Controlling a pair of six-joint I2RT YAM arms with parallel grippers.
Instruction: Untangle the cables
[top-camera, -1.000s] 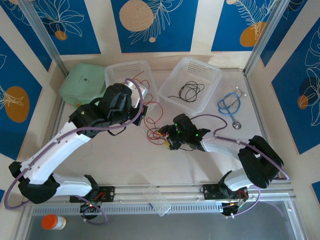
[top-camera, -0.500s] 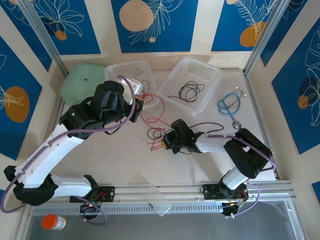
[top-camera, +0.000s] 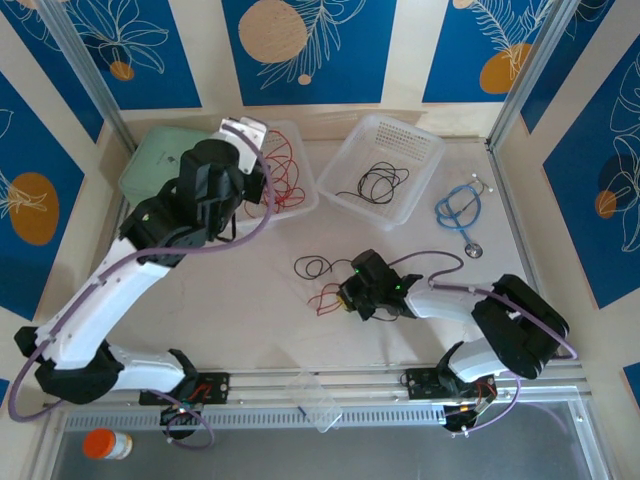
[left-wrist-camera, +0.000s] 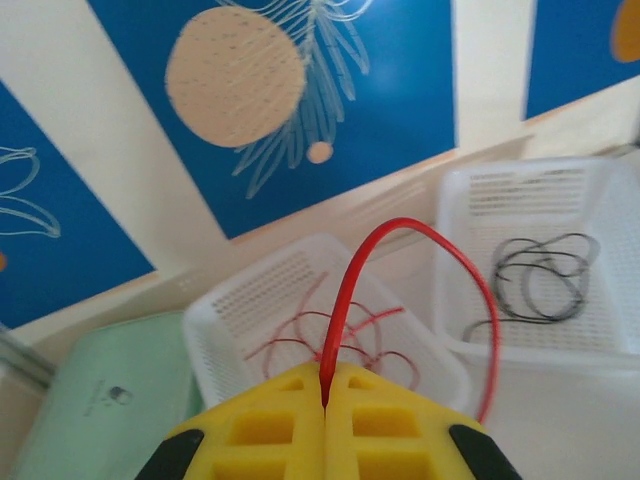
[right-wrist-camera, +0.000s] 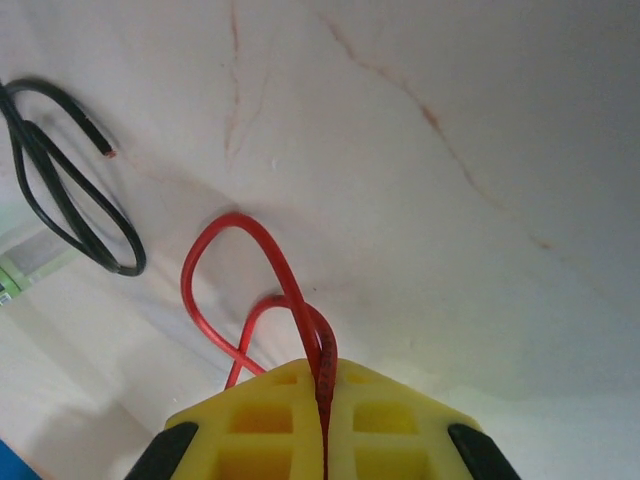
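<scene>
The table (top-camera: 250, 300) carries most items. The left arm (top-camera: 110, 290) runs in a long arc from its base up to the left basket (top-camera: 285, 125), with its wrist raised at that basket's left side. The right arm (top-camera: 500, 320) is folded low, its forearm pointing at a spot on the near-right side of the left basket. The right basket (top-camera: 400, 140) stands just right of the left basket and the green box (top-camera: 150, 175) just left of it. The box lid bears a small emblem; its writing is too small to read. From above, red cables (top-camera: 285, 165) lie heaped in the left basket and a black coil (top-camera: 380, 170) lies in the right basket. The left wrist view adds the left gripper (left-wrist-camera: 325, 385) clamped on an arching red strand (left-wrist-camera: 345, 290) above the left basket. The right wrist view adds the right gripper (right-wrist-camera: 322, 385) clenched on a red loop (right-wrist-camera: 238, 218) on the table, with a loose black cable (right-wrist-camera: 125, 268) near it.
</scene>
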